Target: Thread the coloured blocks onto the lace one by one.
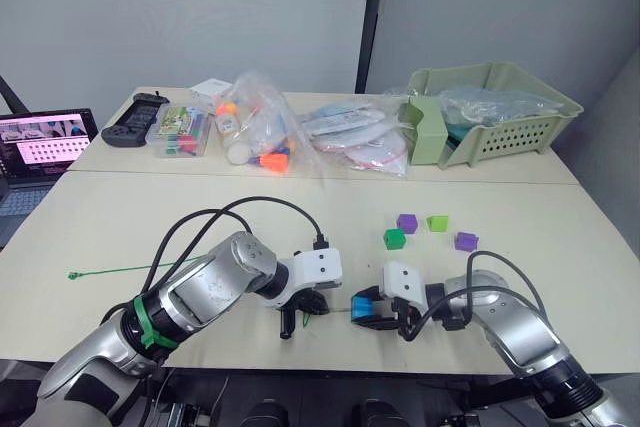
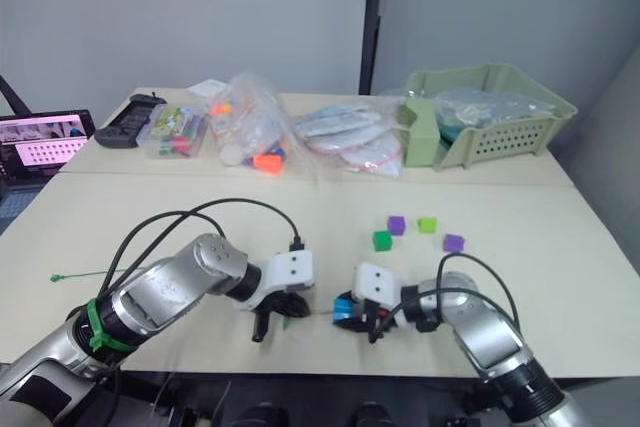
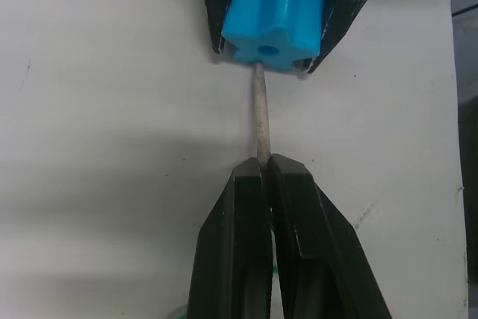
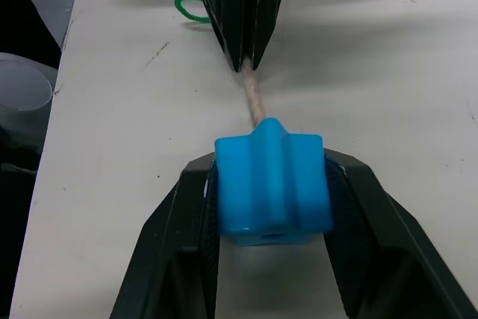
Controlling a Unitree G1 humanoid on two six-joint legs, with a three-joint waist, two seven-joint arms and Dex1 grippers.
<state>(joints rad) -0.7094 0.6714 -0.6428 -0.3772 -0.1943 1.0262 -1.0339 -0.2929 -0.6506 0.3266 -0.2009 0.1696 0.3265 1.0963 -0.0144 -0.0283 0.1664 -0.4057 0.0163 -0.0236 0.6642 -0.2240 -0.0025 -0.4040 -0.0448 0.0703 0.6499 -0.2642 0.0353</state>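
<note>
Left gripper [image 3: 265,169] clamped shut on lace [image 1: 120,270], just behind its stiff pale tip [image 3: 260,110]. Right gripper [image 4: 272,184] closed on blue block [image 4: 273,184], one finger on each side. Both held low over the table [image 1: 120,217] at its near edge, facing each other, close together. Tip pointed straight at the hole in the block's face and close to it, but not yet in. Green cord trailing from behind the left gripper leftward across the table, ending well apart at the far left.

Other four blocks lying loose on the table beyond the right gripper: dark green block [image 1: 395,238], purple block [image 1: 406,222], lime block [image 1: 437,222], second purple block [image 1: 466,241]. First three near one another, the last a little to the right.

Along the table's far side: green basket [image 1: 500,122], clear bags [image 1: 300,137], a small box of coloured pieces [image 1: 180,132], black controller [image 1: 135,119]. Laptop [image 1: 45,142] off the left edge.
</note>
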